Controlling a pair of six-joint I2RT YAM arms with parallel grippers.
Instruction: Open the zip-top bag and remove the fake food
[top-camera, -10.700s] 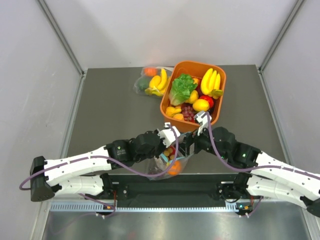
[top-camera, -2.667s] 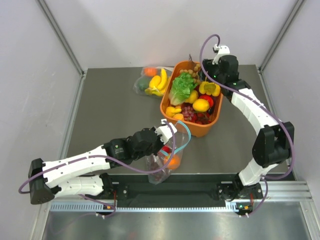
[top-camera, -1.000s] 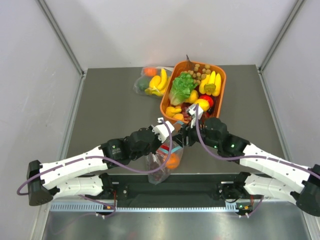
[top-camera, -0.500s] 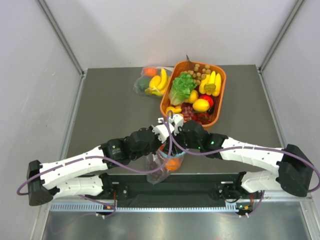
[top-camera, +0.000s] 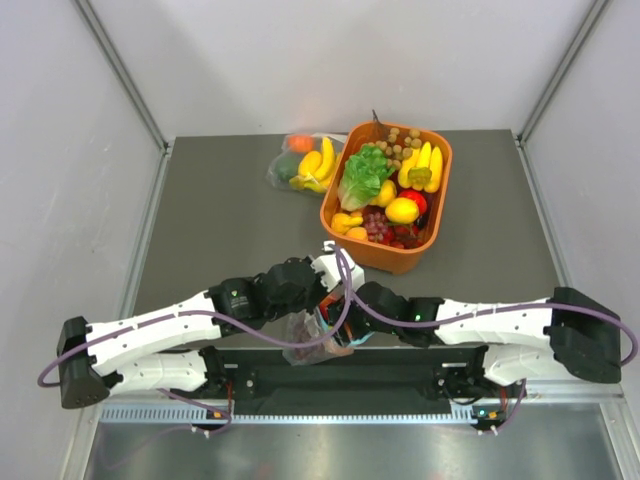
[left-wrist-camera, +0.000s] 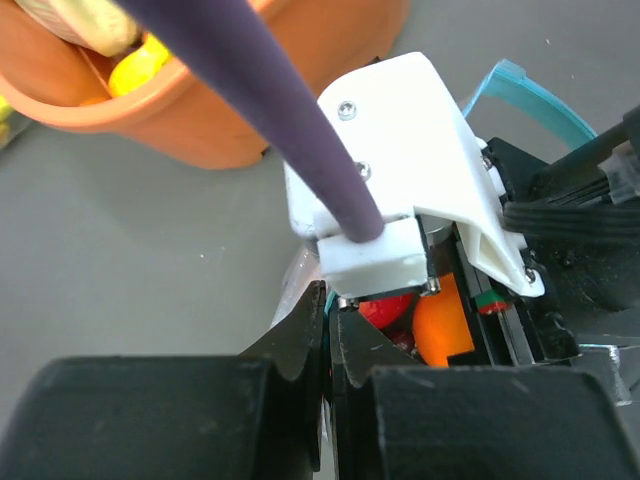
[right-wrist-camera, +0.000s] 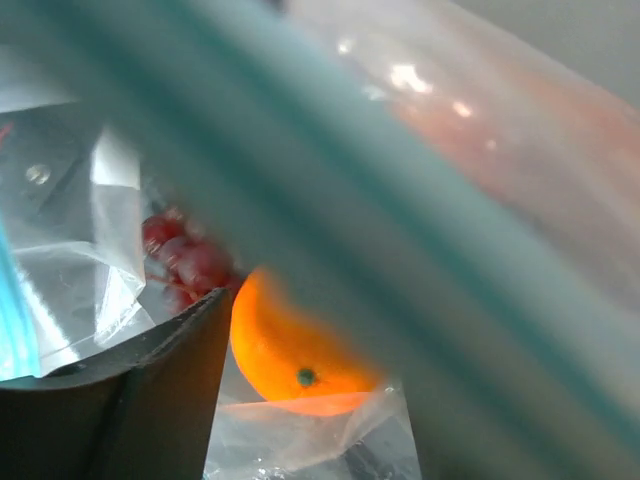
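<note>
The zip-top bag (top-camera: 303, 345) hangs at the table's near edge, its teal-blue zip strip (left-wrist-camera: 522, 84) curling open. My left gripper (top-camera: 322, 298) is shut on the bag's mouth edge (left-wrist-camera: 300, 290). My right gripper (top-camera: 346, 318) reaches into the bag mouth right beside the left one, and its white housing (left-wrist-camera: 400, 190) fills the left wrist view. Inside the bag lie a round orange (right-wrist-camera: 300, 360), a dark red grape bunch (right-wrist-camera: 185, 262) and a red fruit (left-wrist-camera: 385, 310). The right gripper (right-wrist-camera: 320, 335) is open with the orange between its fingers. One finger (right-wrist-camera: 130, 400) shows; the blurred strip hides the other.
An orange tub (top-camera: 385, 262) full of plastic fruit and green lettuce stands just behind the grippers. A second clear bag with yellow bananas (top-camera: 305, 165) lies at the tub's left. Grey walls close in the table on three sides.
My right arm swung from the tub back to the bag and pushed its gripper down into the open mouth. The left gripper kept its hold.
</note>
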